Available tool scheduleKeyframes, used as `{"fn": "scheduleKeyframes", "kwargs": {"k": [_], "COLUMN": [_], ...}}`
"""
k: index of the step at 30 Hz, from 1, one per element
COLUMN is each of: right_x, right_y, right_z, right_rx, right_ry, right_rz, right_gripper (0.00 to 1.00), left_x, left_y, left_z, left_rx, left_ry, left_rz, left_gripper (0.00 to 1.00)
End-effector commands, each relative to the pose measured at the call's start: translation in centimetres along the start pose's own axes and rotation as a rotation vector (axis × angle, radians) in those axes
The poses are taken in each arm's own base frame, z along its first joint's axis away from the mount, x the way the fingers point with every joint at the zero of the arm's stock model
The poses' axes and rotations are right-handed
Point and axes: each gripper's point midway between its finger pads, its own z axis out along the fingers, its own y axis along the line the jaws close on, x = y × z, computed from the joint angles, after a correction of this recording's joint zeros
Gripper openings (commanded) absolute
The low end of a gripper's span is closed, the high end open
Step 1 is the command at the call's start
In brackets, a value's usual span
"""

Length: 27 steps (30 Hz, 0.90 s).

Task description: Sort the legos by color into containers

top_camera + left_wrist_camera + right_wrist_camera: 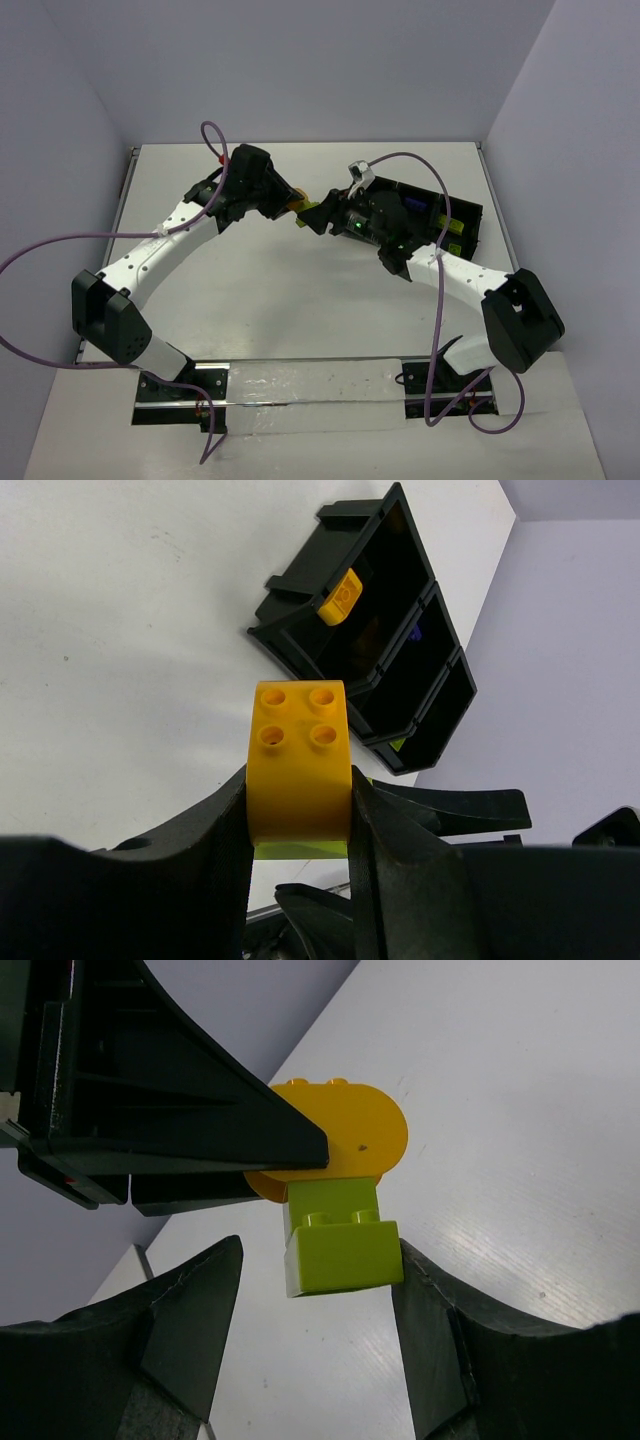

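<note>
Left gripper clamped on orange-yellow brick, with lime green brick joined to it, both above the desk toward 12 o'clock. Right gripper half open astride the lime green brick, one finger touching it. Black tray at 2 o'clock.

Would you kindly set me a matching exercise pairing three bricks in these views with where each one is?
Things:
1 four-stud orange brick
2 lime green brick
3 loose orange brick

Places:
A in an end compartment of the black tray
B clamped in the left end effector
C between the parted fingers of the right end effector

Pairs: 1-B; 2-C; 3-A.
</note>
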Motion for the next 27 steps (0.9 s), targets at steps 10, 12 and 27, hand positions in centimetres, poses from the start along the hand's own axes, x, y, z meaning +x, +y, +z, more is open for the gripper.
{"fn": "scheduleKeyframes", "kwargs": {"k": [10, 12, 27], "right_x": [-2.2, -2.2, -1.0], "right_y": [1.6, 1.6, -3.1], "right_z": [0.4, 0.3, -4.7], "right_rx": [-0.090, -0.092, 0.140], "right_ry": [-0.064, -0.064, 0.055], "right_rz": [-0.003, -0.003, -0.163], "right_gripper": [0.44, 0.31, 0.00], "left_x": [-0.2, -0.2, -3.1], "left_y": [-1.9, -1.9, -0.5], "left_z": [-1.8, -1.8, -2.5], "left_rx": [0.081, 0.081, 0.060], "left_ry": [-0.004, -0.006, -0.070], "left_rz": [0.003, 0.002, -0.015], "left_gripper": [0.00, 0.00, 0.00]}}
